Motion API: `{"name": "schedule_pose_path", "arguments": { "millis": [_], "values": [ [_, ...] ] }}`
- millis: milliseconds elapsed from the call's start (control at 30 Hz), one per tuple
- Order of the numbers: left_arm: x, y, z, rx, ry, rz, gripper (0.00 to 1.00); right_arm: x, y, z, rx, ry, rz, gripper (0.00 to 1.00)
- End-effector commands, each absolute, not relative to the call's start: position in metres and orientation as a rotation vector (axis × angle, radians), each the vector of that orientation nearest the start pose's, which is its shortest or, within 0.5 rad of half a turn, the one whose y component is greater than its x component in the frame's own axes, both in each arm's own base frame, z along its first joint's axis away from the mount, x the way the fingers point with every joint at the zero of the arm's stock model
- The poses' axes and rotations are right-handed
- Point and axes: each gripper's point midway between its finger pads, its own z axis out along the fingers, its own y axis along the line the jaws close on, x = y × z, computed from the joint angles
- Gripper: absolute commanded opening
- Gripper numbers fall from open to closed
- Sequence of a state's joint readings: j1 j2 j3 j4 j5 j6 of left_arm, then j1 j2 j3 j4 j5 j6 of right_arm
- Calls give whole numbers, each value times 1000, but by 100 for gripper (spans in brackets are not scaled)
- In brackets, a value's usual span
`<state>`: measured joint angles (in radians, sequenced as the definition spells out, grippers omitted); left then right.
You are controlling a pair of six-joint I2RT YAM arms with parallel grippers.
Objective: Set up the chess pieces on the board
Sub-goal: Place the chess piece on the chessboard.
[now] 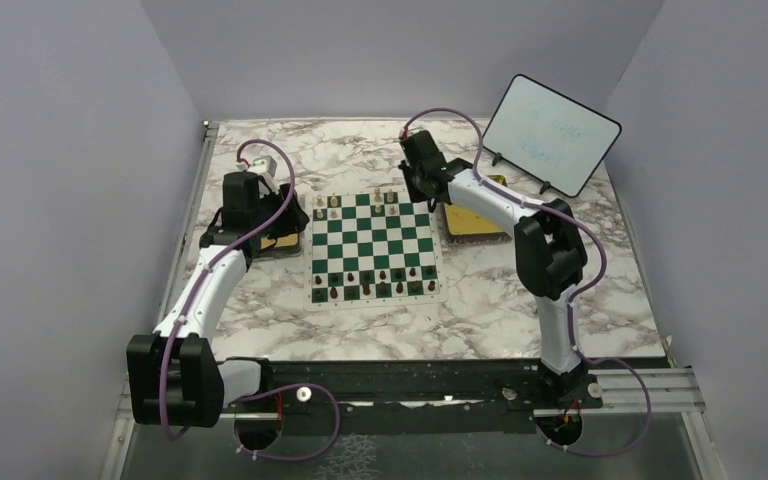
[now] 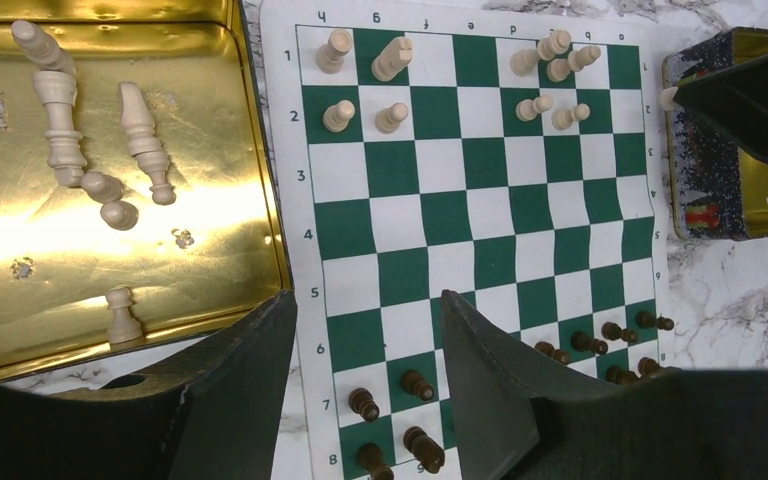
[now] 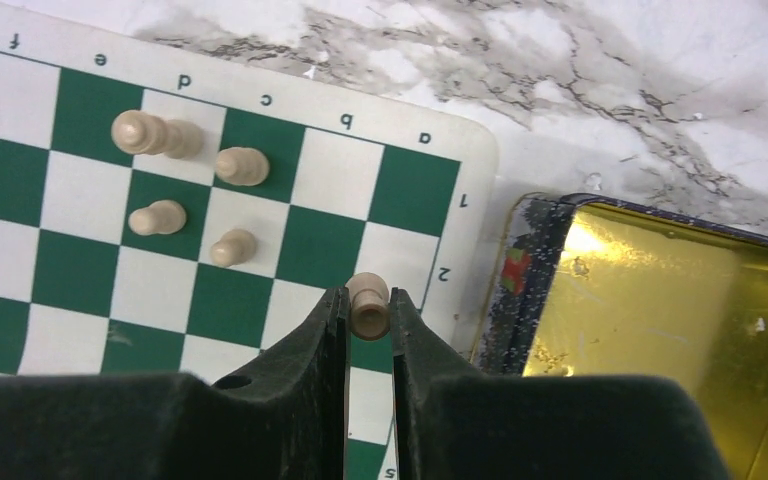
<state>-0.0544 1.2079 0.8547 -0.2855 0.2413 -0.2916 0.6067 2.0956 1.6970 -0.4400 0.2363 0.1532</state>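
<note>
The green and white board (image 1: 373, 247) lies mid-table. Cream pieces (image 2: 545, 75) stand on its far rows, dark brown pieces (image 2: 415, 385) on its near rows. My right gripper (image 3: 369, 300) is shut on a cream pawn (image 3: 368, 303), held over the board's far right corner near square a2. It is hidden in the top view (image 1: 422, 192). My left gripper (image 2: 365, 320) is open and empty above the board's left edge, beside the gold tray (image 2: 210, 250). Several cream pieces (image 2: 65, 130) lie in that tray.
A second gold tray (image 3: 650, 300) lies right of the board, under my right arm (image 1: 470, 215). A tilted white board (image 1: 550, 133) on a stand is at the back right. Marble tabletop (image 1: 500, 310) surrounds the board.
</note>
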Motion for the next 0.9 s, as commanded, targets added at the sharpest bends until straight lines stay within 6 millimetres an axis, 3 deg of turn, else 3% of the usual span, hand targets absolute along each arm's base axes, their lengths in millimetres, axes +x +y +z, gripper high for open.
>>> {"name": "schedule_pose_path", "arguments": {
  "millis": [0,300,867],
  "values": [
    [345,-78,158,-110,2206,-496,57,476,270,111,-405,2277,44,15],
    [344,-81,158,-96,2208,-518,57,495,265,96,-387,2294,25,16],
    [345,-82,158,-86,2215,-524,57,506,263,64,-402,2365,-10,17]
  ]
}}
